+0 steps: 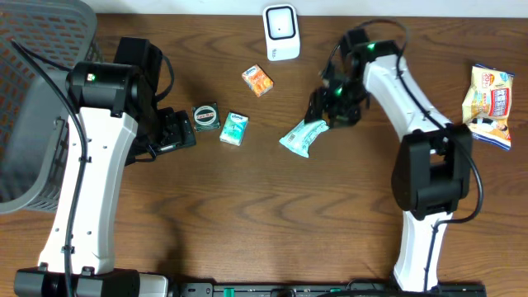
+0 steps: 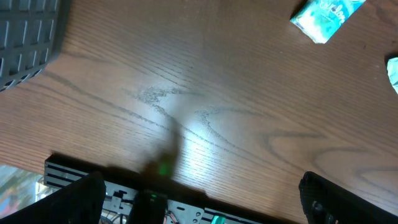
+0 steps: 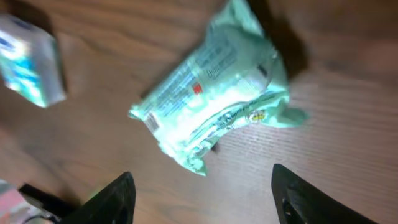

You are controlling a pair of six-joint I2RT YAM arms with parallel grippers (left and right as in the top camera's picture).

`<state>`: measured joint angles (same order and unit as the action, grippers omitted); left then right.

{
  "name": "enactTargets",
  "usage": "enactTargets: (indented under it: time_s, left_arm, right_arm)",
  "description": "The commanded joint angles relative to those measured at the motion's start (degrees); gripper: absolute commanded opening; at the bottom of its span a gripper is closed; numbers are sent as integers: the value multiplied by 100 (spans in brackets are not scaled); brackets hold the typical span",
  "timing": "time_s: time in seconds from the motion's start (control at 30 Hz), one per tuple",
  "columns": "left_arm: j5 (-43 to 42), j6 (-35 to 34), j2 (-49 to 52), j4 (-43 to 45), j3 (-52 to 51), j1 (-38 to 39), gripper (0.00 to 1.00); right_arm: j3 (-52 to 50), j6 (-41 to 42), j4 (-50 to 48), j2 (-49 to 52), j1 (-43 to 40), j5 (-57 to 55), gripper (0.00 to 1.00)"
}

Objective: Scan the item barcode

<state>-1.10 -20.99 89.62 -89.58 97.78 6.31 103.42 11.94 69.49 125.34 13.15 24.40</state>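
Overhead, left to right: the left end effector [image 1: 180, 132] gapes wide, empty. At centre the mint packet [image 1: 304, 136] lies on the desk [image 1: 247, 214], near and right of the scanner [image 1: 280, 33]. The right end effector [image 1: 328, 107] hovers over it, its 2 fingers apart and gripping nothing. The scan looks undone.

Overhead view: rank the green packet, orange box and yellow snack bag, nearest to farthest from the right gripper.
1. Green packet, just beside the right gripper, on its left.
2. Orange box, farther left, up the table.
3. Yellow snack bag, far right edge.
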Motion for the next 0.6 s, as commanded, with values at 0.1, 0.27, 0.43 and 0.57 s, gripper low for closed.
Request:
enactTargets:
  time_s: [0.1, 0.27, 0.43, 0.57]
  left_arm:
    - [72, -13, 22, -15, -7, -13, 98]
    - [72, -13, 22, -15, -7, -13, 98]
    - [72, -13, 22, -15, -7, -13, 98]
    - [72, -13, 22, -15, -7, -13, 98]
  right_arm:
    - [-894, 389, -560, 26, -155, 289, 69]
    - [-1606, 509, -1657, 26, -260, 1335, 78]
    - [-2004, 1233, -2402, 28, -170, 1176, 79]
    - [-2267, 2022, -2758, 31, -31, 348, 78]
